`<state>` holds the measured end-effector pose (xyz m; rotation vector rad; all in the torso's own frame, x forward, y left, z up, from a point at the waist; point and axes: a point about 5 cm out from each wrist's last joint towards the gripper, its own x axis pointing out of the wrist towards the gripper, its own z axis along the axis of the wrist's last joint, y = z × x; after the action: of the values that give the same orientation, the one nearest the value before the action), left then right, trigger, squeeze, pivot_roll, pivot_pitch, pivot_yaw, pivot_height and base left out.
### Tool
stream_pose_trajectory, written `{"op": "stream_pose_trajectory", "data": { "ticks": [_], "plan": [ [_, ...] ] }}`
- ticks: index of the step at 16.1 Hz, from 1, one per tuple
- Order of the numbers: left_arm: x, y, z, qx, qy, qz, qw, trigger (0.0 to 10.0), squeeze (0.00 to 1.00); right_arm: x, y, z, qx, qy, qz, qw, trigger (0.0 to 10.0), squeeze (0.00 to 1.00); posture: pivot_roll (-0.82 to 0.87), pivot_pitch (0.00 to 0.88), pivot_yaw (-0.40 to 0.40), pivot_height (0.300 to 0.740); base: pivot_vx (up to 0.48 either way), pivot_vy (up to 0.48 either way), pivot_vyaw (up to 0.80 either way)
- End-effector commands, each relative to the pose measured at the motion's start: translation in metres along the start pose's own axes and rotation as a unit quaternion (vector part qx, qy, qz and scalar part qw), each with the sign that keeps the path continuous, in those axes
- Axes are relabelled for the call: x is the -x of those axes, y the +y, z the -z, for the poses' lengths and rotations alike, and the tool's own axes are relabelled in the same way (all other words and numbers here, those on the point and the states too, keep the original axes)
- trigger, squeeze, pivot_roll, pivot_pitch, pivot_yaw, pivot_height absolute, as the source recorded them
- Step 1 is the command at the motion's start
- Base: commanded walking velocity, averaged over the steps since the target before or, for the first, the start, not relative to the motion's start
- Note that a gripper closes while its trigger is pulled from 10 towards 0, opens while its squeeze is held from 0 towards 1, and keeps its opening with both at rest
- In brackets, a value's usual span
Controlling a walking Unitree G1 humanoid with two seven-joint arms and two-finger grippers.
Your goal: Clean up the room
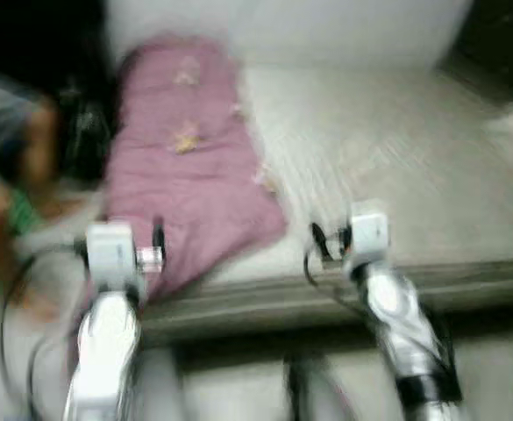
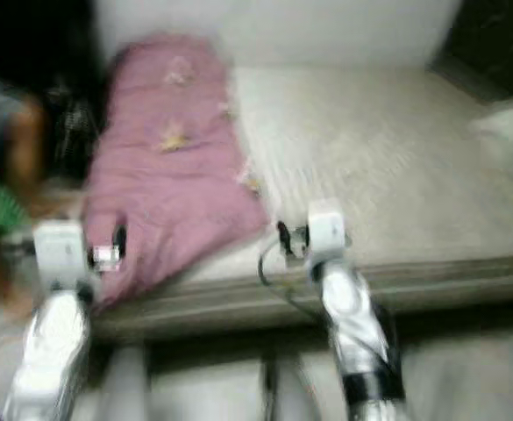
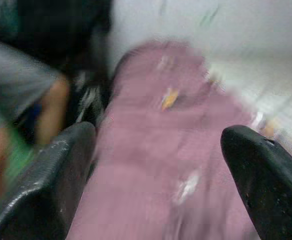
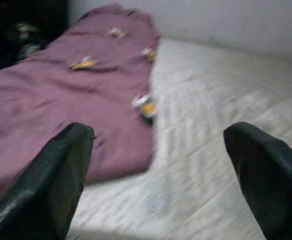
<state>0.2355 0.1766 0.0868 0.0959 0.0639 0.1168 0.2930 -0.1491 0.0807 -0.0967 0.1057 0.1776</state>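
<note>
Nearest the head camera, two silver arms reach forward over the bed's front edge. The left gripper (image 3: 155, 165) and right gripper (image 4: 158, 165) each hold their black fingers wide apart with nothing between them, raised as if approaching for a pickup, though the blur suggests the robot is moving.

The bed (image 1: 396, 158) is the largest thing, a pale mattress with a ribbed, quilted-looking surface. Along its left side lies a mauve blanket (image 1: 181, 175), soft and rumpled, its near end drooping over the edge.

Scattered on the blanket and at its border are small bits of litter (image 4: 146, 106), yellow and white, crinkled like wrappers; these look like what needs clearing.

A person (image 1: 6, 167) sits beside the bed on the left.
</note>
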Motion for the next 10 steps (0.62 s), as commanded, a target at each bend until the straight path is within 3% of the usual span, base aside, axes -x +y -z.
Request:
{"op": "stream_pose_trajectory", "data": {
  "ticks": [1, 6, 10],
  "plan": [
    [-0.0048, 0.0001, -0.0100, 0.001, -0.018, 0.003, 1.000, 10.0, 0.00, -0.0014, 0.0025, -0.0036, -0.002, -0.004, -0.008, 1.000, 10.0, 0.00, -0.01, 0.000, -0.065, 0.620, 0.000, 0.000, 0.00],
    [0.0001, -0.0025, -0.0103, 0.019, -0.019, 0.015, 1.000, 10.0, 0.00, -0.0009, 0.0021, -0.0014, 0.003, 0.002, -0.014, 1.000, 10.0, 0.00, -0.01, 0.000, -0.079, 0.620, 0.000, 0.000, 0.00],
    [0.0014, -0.0035, -0.0109, 0.026, -0.020, 0.021, 0.999, 10.0, 0.00, -0.0003, 0.0022, -0.0003, 0.004, 0.006, -0.017, 1.000, 10.0, 0.00, -0.01, 0.000, -0.082, 0.620, 0.304, 0.000, 0.00]
  ]
}}
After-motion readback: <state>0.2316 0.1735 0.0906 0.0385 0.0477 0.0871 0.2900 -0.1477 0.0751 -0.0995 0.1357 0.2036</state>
